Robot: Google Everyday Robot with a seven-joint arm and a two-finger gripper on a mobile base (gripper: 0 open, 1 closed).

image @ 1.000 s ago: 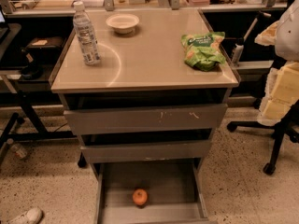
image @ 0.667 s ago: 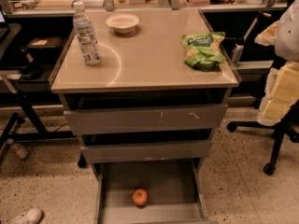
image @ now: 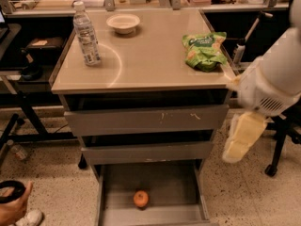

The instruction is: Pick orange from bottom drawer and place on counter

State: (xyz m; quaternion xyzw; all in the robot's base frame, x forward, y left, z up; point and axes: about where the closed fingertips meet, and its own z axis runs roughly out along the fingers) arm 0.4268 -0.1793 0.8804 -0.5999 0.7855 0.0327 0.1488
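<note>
Orange in bottom drawer, well down-left of end effector; grip state unclear.

The bottom drawer stands open around the orange (end effector to its right).

Hand: cream, blurred, hanging right of the cabinet beside the middle drawer; its white arm is cut off by the right edge.
Bottom drawer: front lip cut by the lower edge.
Top drawer and middle drawer: interiors lost in shadow.
Green snack bag on tabletop: print unreadable.
Water bottle: label unreadable.
White shoe: cut off at lower left.
</note>
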